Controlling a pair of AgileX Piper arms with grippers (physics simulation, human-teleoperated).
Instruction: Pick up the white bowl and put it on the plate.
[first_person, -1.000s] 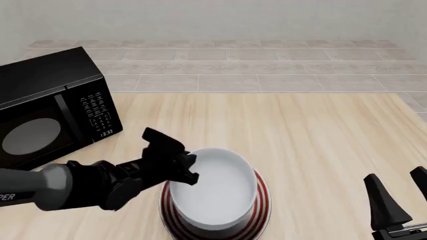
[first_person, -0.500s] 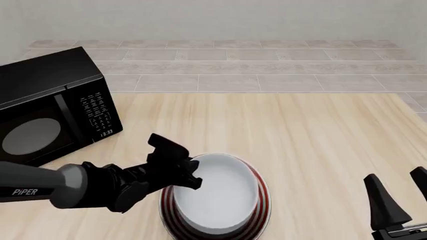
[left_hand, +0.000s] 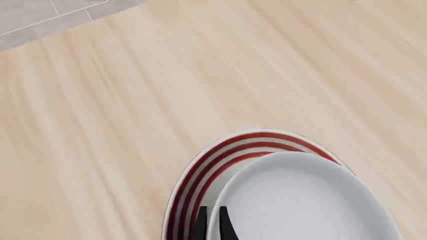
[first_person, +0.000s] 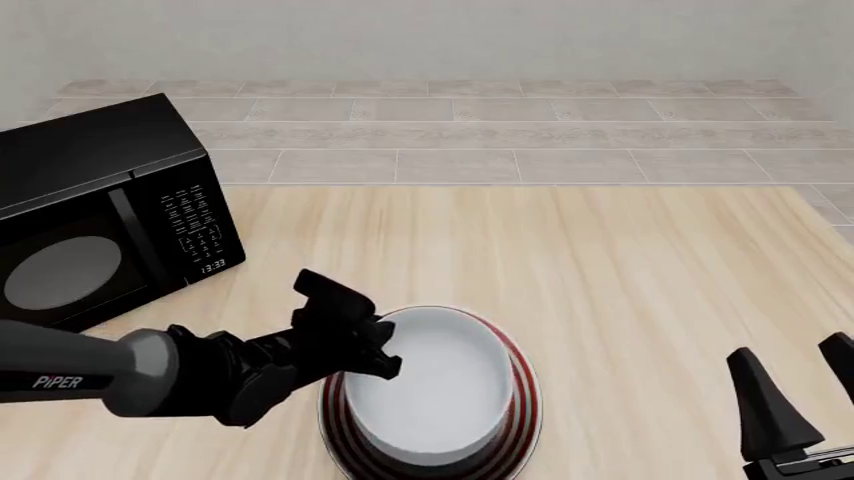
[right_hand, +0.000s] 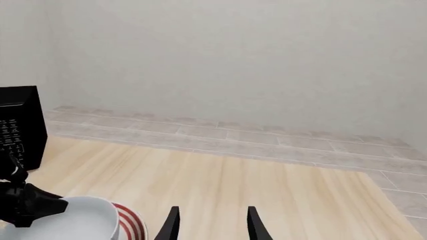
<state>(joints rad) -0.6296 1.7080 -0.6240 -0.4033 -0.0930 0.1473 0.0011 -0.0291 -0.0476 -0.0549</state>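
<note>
The white bowl (first_person: 430, 388) sits in the red-ringed plate (first_person: 525, 398) near the table's front edge, roughly centred on the plate from left to right. My left gripper (first_person: 375, 349) is shut on the bowl's left rim. In the left wrist view its two fingers (left_hand: 201, 226) stand close together across the rim of the bowl (left_hand: 300, 200), with the plate (left_hand: 199, 176) underneath. My right gripper (first_person: 798, 398) stands open at the front right, well away from both, with nothing between its fingers (right_hand: 172, 222).
A black microwave (first_person: 94, 220) stands at the left of the table, close behind the left arm. Grey tiled floor and a pale wall lie beyond the table's far edge. Bare wood stretches between the plate and the right gripper.
The left gripper has come down and a little to the right with the bowl, which now rests lower in the plate. The right arm has not moved.
</note>
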